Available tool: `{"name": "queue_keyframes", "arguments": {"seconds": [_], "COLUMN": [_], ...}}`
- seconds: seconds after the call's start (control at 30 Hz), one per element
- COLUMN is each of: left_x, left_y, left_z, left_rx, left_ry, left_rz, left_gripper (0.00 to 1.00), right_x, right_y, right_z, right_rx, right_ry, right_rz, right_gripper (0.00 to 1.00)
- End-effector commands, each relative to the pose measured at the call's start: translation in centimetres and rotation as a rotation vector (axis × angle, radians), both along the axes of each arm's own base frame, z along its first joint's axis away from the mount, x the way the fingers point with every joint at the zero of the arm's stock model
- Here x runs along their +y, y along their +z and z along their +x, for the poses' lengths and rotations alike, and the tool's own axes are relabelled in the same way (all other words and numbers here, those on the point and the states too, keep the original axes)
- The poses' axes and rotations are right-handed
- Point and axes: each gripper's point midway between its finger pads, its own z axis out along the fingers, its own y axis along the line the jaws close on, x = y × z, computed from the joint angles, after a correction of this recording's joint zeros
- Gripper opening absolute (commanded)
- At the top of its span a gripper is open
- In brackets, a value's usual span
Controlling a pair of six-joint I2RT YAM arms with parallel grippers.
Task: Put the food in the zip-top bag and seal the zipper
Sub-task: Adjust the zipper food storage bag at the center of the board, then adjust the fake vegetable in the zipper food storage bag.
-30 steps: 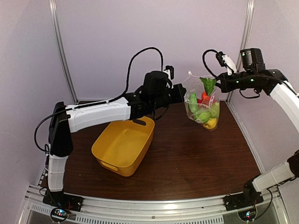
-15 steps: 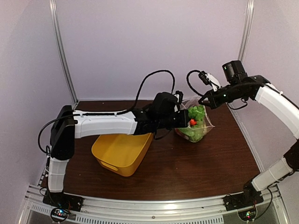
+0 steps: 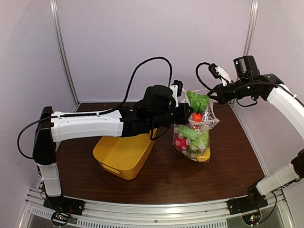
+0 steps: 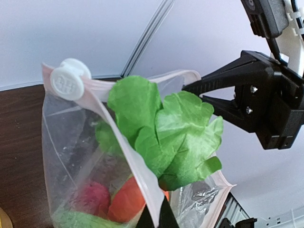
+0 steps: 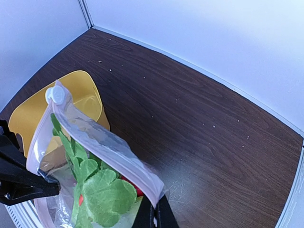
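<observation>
The zip-top bag (image 3: 210, 121) hangs in the air over the middle of the table, stretched between both grippers. My left gripper (image 3: 183, 114) (image 4: 159, 217) is shut on the near side of its mouth. My right gripper (image 3: 212, 96) (image 5: 156, 216) is shut on the mouth's other corner. The food (image 3: 192, 142) fills the bag: a carrot (image 4: 124, 203) whose green leafy top (image 4: 164, 128) pokes out of the mouth, red and green pieces, and a yellow one at the bottom. The zipper (image 4: 135, 171) (image 5: 102, 137) gapes apart, its white slider (image 4: 70, 80) at one end.
A yellow plastic tub (image 3: 124, 151) sits on the dark wooden table (image 3: 213, 175), under my left arm and left of the bag. White walls close off the back and both sides.
Both grippers have lowered the bag a little. It now hangs lower and further left than a second ago.
</observation>
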Motion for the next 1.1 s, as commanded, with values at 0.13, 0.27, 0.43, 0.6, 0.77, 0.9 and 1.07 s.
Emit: {"name": "queue_keyframes", "arguments": {"seconds": [0.13,0.27,0.43,0.6,0.77,0.9,1.07], "left_x": [2.3,2.4,2.2,1.4,0.3,-0.3,-0.2], "left_y": [-0.5,-1.6,3.0,3.5,0.9,-0.3,-2.2], "left_z": [3.5,2.1,-4.1,-7.3,-6.1,-4.6,-3.9], "left_rx": [-0.067,-0.024,-0.112,-0.090,-0.040,-0.027,0.015], "left_ry": [0.091,-0.002,-0.106,-0.215,-0.164,-0.105,-0.066], "left_rz": [0.067,0.067,-0.036,-0.091,0.005,0.157,0.234], "left_gripper": [0.00,0.25,0.40,0.43,0.44,0.48,0.53], "right_x": [-0.7,0.9,2.0,3.6,4.2,4.2,4.4], "right_y": [1.5,2.5,0.2,-2.5,-3.3,-3.0,-2.3], "right_z": [-0.1,-2.0,-2.3,-2.8,-3.0,-3.4,-4.3], "right_rx": [-0.045,-0.037,0.028,0.112,0.145,0.138,0.125], "right_ry": [-0.029,0.063,0.102,0.161,0.182,0.191,0.209], "right_rz": [0.012,0.107,0.117,0.159,0.166,0.165,0.182], "right_gripper": [0.00,0.00,0.00,0.00,0.00,0.00,0.00]}}
